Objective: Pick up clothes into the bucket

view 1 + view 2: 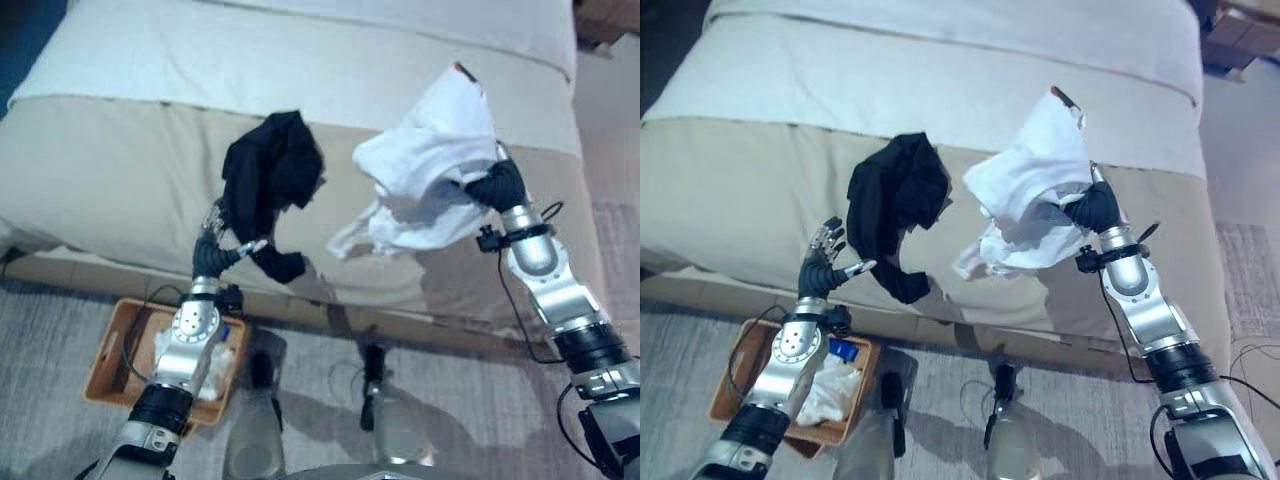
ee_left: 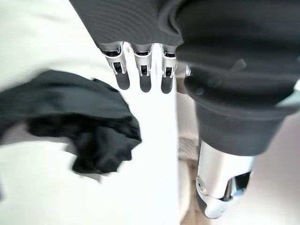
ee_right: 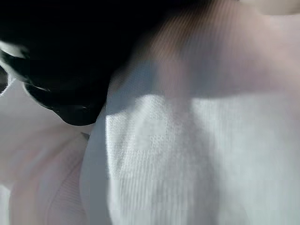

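One garment is up off the bed (image 1: 120, 150): the right hand (image 1: 1092, 208) grips a white cloth (image 1: 1025, 195), while the left hand (image 1: 825, 255), fingers straight, is beside a black cloth (image 1: 895, 195), above the basket (image 1: 740, 395).

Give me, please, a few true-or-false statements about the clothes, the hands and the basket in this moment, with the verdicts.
1. The right hand holds the white garment lifted off the bed. True.
2. The black garment lies in the basket. False: it lies on the bed.
3. The left hand grips the black garment. False: its fingers are straight, beside the cloth.
4. The basket stands on the floor below the left arm, with white cloth in it. True.
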Available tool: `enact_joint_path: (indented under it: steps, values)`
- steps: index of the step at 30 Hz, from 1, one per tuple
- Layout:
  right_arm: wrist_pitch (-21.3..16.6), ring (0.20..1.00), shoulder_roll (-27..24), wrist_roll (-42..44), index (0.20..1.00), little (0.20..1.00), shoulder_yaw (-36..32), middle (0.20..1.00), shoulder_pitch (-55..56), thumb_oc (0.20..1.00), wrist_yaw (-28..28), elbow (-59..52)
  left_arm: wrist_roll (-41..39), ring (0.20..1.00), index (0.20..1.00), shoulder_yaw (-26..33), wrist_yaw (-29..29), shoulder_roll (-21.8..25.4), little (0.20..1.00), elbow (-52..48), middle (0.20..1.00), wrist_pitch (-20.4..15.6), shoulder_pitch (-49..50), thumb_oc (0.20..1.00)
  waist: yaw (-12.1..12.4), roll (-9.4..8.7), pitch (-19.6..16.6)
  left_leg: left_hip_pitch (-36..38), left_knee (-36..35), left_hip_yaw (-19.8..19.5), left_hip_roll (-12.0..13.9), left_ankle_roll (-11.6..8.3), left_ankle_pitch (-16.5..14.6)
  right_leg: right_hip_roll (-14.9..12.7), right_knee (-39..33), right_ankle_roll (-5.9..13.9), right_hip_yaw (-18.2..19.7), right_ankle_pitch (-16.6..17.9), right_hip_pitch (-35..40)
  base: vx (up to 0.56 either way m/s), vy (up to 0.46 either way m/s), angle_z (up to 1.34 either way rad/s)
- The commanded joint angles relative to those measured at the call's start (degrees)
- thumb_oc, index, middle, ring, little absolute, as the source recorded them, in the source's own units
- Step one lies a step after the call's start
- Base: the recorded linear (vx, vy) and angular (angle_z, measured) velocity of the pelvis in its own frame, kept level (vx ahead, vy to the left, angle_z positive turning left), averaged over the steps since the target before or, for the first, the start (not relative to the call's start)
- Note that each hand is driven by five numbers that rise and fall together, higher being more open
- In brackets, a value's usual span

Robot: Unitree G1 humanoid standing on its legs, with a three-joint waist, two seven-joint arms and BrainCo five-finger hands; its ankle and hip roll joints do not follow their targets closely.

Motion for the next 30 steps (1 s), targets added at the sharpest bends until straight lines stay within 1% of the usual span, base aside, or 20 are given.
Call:
enact_joint_path:
  steps: [1, 3, 4, 5, 6, 7, 8, 9, 11, 13, 16, 18, 20, 22, 23, 24, 27, 30]
  values:
    - [-5.63, 0.2, -1.49, 9.18, 0.2, 0.2, -1.53, 0.2, -2.99, 0.2, 2.06, -4.65, 2.89, 1.0, 1.0, -1.4, -2.08, 0.97, 1.0, -3.7, 1.0, -2.21, 0.02, 1.0, 0.36, -0.3, -6.83, 0.14, -0.19, 0.59, 2.0, -1.63, -0.17, -3.87, 1.32, 4.98, -2.69, 2.48, 0.39, 0.07, -0.015, -0.1]
    - [-5.73, 0.2, -1.31, 13.42, 0.2, 0.2, -1.01, 0.2, -4.23, 0.2, 4.12, -6.9, 1.61, 1.0, 1.0, -2.43, -3.88, 1.38, 1.0, -5.42, 1.0, -2.04, -1.05, 1.0, 0.17, -0.21, -8.19, 1.73, -0.95, 1.06, 2.36, -1.8, -0.12, -3.51, 0.79, 5.01, -2.73, 2.4, 1.44, 0.1, -0.013, -0.1]
    - [-5.54, 0.2, -1.05, 15.55, 0.2, 0.2, -0.7, 0.2, -4.84, 0.2, 5.1, -7.32, 1.19, 1.0, 1.0, -3.64, -5.16, 1.38, 1.0, -5.97, 1.0, -1.77, -1.85, 1.0, -0.03, -0.16, -9.52, 3.07, -1.71, 1.37, 2.68, -1.92, -0.08, -3.18, 0.27, 4.97, -2.61, 2.3, 2.51, 0.09, -0.012, -0.09]
    - [-5.52, 0.2, -1.07, 15.59, 0.2, 0.2, -0.71, 0.2, -4.84, 0.2, 5.13, -7.32, 1.17, 1.0, 1.0, -3.64, -5.18, 1.38, 1.0, -5.95, 1.0, -1.78, -1.87, 1.0, 0.0, -0.15, -9.46, 3.19, -1.81, 1.4, 2.69, -1.94, -0.05, -3.15, 0.22, 4.97, -2.6, 2.31, 2.59, 0.12, -0.015, -0.09]
    - [-5.58, 0.2, -1.28, 19.08, 0.2, 0.2, -0.34, 0.2, -5.91, 0.2, 6.98, -9.07, 0.63, 1.0, 1.0, -4.98, -6.33, 1.03, 1.0, -5.94, 1.0, -1.59, -3.21, 1.0, -0.26, -0.13, -10.56, 4.54, -2.48, 1.89, 2.92, -2.08, -0.02, -2.79, -0.06, 4.94, -2.48, 2.09, 3.46, 0.09, -0.012, -0.1]
    - [-5.56, 0.2, -1.42, 19.62, 0.2, 0.2, -0.18, 0.2, -6.6, 0.2, 7.11, -9.66, 0.79, 1.0, 1.0, -5.85, -6.59, 0.79, 1.0, -5.82, 1.0, -1.41, -3.99, 1.0, -0.44, -0.16, -11.26, 5.21, -2.8, 2.07, 3.04, -2.13, -0.03, -2.67, -0.17, 4.95, -2.44, 2.04, 3.89, 0.09, -0.012, -0.09]
    - [-5.54, 0.2, -1.45, 19.65, 0.2, 0.2, -0.2, 0.2, -6.61, 0.2, 7.12, -9.67, 0.8, 1.0, 1.0, -5.88, -6.58, 0.76, 1.0, -5.76, 1.0, -1.43, -4.05, 1.0, -0.4, -0.14, -11.19, 5.32, -2.89, 2.1, 3.05, -2.14, -0.01, -2.65, -0.21, 4.96, -2.43, 2.04, 3.97, 0.09, -0.015, -0.08]
    - [-5.33, 0.2, -2.18, 21.13, 0.2, 0.2, -0.38, 0.2, -7.41, 0.2, 7.58, -11.15, 0.44, 1.0, 1.0, -6.93, -6.85, -0.16, 1.0, -5.41, 1.0, -0.98, -4.92, 1.0, -0.71, -0.17, -12.33, 6.51, -3.6, 2.51, 3.36, -2.28, 0.03, -2.28, -0.62, 4.93, -2.29, 1.84, 4.76, 0.08, -0.017, -0.08]
    - [-5.38, 0.2, -2.75, 22.19, 0.2, 0.2, -0.14, 0.2, -8.19, 0.2, 7.94, -12.48, -0.58, 1.0, 1.0, -7.73, -7.0, -1.38, 1.0, -4.73, 1.0, -0.57, -5.5, 1.0, -0.98, -0.31, -13.18, 7.37, -3.76, 2.7, 3.51, -2.32, -0.05, -1.98, -0.75, 4.85, -2.02, 1.65, 5.44, 0.09, -0.02, -0.07]
    - [-5.21, 0.2, -3.33, 22.04, 0.2, 0.2, 0.23, 0.2, -8.5, 0.2, 8.23, -13.23, -1.34, 1.0, 1.0, -8.31, -7.25, -1.93, 1.0, -4.26, 1.0, -0.36, -6.08, 1.0, -1.09, -0.32, -13.47, 7.91, -3.9, 2.87, 3.59, -2.37, -0.11, -1.77, -0.88, 4.82, -1.97, 1.57, 5.84, 0.06, -0.014, -0.06]
    - [-4.3, 0.2, -5.63, 21.0, 0.2, 0.2, 2.77, 0.2, -8.39, 0.2, 10.28, -14.42, -7.62, 1.0, 1.0, -9.94, -11.49, -2.51, 1.0, -4.8, 1.0, 0.16, -7.04, 1.0, -1.57, -0.21, -14.73, 9.38, -4.39, 3.28, 3.82, -2.54, -0.18, -1.38, -1.2, 4.75, -1.85, 1.36, 6.91, 0.06, -0.011, -0.1]
    - [-3.88, 0.2, -6.68, 20.02, 0.2, 0.2, 3.91, 0.2, -7.6, 0.2, 11.08, -14.18, -11.95, 1.0, 1.0, -9.49, -13.24, -2.93, 1.0, -5.04, 1.0, 0.16, -6.75, 1.0, -1.61, -0.13, -15.1, 9.98, -4.74, 3.53, 3.93, -2.61, -0.16, -1.22, -1.51, 4.73, -1.75, 1.34, 7.31, 0.04, -0.007, -0.13]
    - [-3.32, 0.2, -7.62, 17.33, 0.2, 0.2, 5.1, 0.2, -6.48, 0.2, 11.5, -12.76, -16.85, 1.0, 1.0, -8.63, -15.8, -3.11, 1.0, -6.44, 1.0, 0.18, -6.01, 1.0, -1.49, -0.01, -15.39, 10.4, -5.01, 3.62, 4.01, -2.69, -0.09, -1.09, -1.78, 4.66, -1.72, 1.33, 7.73, 0.03, -0.01, -0.08]
    - [-3.0, 0.2, -7.71, 15.75, 0.2, 0.2, 5.65, 0.2, -4.92, 0.2, 12.2, -10.82, -19.06, 1.0, 1.0, -7.72, -17.69, -2.62, 1.0, -8.23, 1.0, -0.22, -5.13, 1.0, -1.28, 0.13, -15.54, 10.68, -5.13, 3.6, 4.06, -2.71, -0.1, -1.07, -2.04, 4.65, -1.77, 1.31, 8.12, 0.0, 0.0, 0.0]
    - [-3.04, 0.2, -7.67, 15.73, 0.2, 0.2, 5.69, 0.2, -4.92, 0.2, 12.21, -10.78, -19.1, 1.0, 1.0, -7.69, -17.72, -2.58, 1.0, -8.28, 1.0, -0.21, -5.06, 1.0, -1.29, 0.11, -15.54, 10.74, -5.15, 3.6, 4.06, -2.72, -0.1, -1.07, -2.07, 4.66, -1.78, 1.32, 8.18, 0.0, 0.0, 0.0]
    - [-2.56, 0.2, -6.64, 14.43, 0.2, 0.2, 6.43, 0.2, -3.19, 0.2, 13.01, -8.29, -19.49, 1.0, 1.0, -6.75, -17.82, -2.12, 1.0, -9.48, 1.0, -0.56, -4.01, 1.0, -0.89, 0.27, -15.53, 10.97, -5.18, 3.46, 4.01, -2.7, -0.1, -1.05, -2.11, 4.62, -1.84, 1.24, 8.57, 0.0, 0.0, 0.0]
    - [-1.84, 0.2, -4.52, 13.92, 0.2, 0.2, 7.12, 0.2, -0.91, 0.2, 14.17, -4.91, -15.04, 1.0, 1.0, -5.98, -16.01, -0.85, 1.0, -11.38, 1.0, -1.73, -3.7, 1.0, -0.22, 0.43, -15.35, 10.98, -5.02, 3.03, 4.0, -2.66, -0.15, -1.12, -2.2, 4.49, -2.38, 0.97, 9.23, 0.0, 0.0, 0.0]
    - [-1.58, 0.2, -4.07, 11.5, 0.2, 0.2, 8.49, 0.2, -0.9, 0.2, 14.63, -2.94, -13.6, 1.0, 1.0, -5.97, -15.34, -0.82, 1.0, -12.65, 1.0, -2.08, -3.96, 1.0, 0.1, 0.36, -15.34, 10.87, -4.84, 2.7, 4.03, -2.68, -0.19, -1.09, -2.26, 4.51, -2.73, 0.86, 9.47, 0.0, -0.002, 0.02]
